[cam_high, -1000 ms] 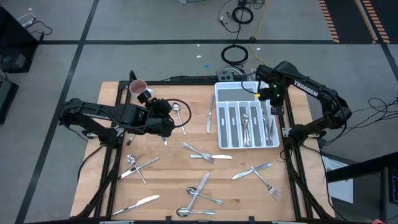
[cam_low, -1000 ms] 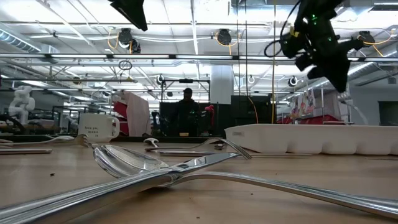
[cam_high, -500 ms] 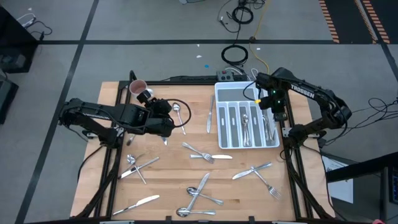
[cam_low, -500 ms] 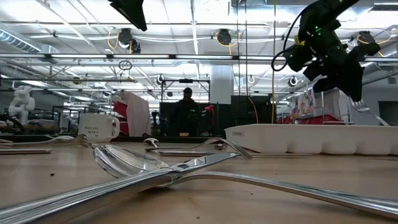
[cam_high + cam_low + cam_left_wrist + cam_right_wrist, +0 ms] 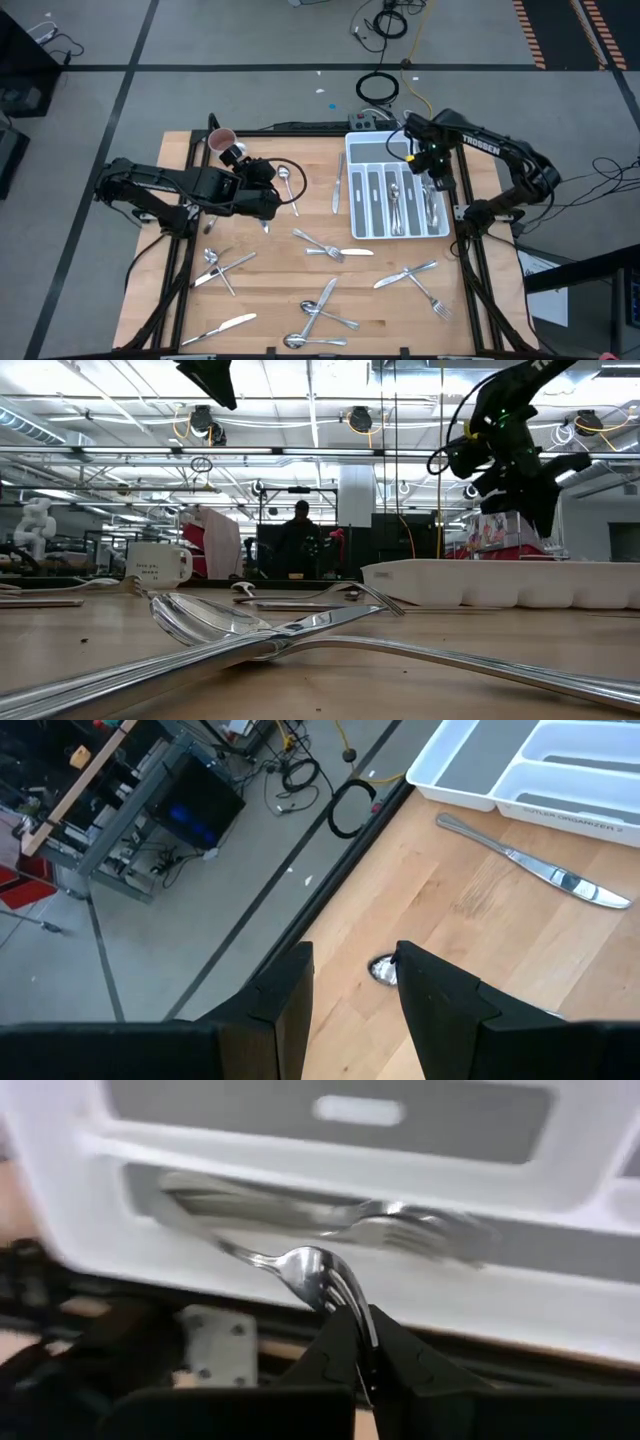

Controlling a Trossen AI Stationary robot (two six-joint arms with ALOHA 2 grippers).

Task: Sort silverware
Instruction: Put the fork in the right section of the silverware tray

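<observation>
The silverware lies scattered over the wooden table: forks, spoons, knives. More pieces lie in the slots of the white tray at the far right. My right gripper hangs over the tray's right-hand slot, shut on a fork, above other forks in that slot. My left gripper is raised over the table's left half. It is open with nothing between its fingers. A spoon lies on the wood below it. My right gripper pinches the fork's tine end between its two fingers, coming from above and pointing down. The fork is lifted clear, and its handle slants away below the fingers toward the tray.
A white-and-pink mug stands at the table's far left corner. A knife lies just left of the tray. A grey box and cables sit beyond the table's far edge. Bare wood shows in the table's middle.
My right gripper has come down over the tray, shifted toward the table's near edge along the right-hand slot, and rolled about its pointing line. It stays shut on the fork.
</observation>
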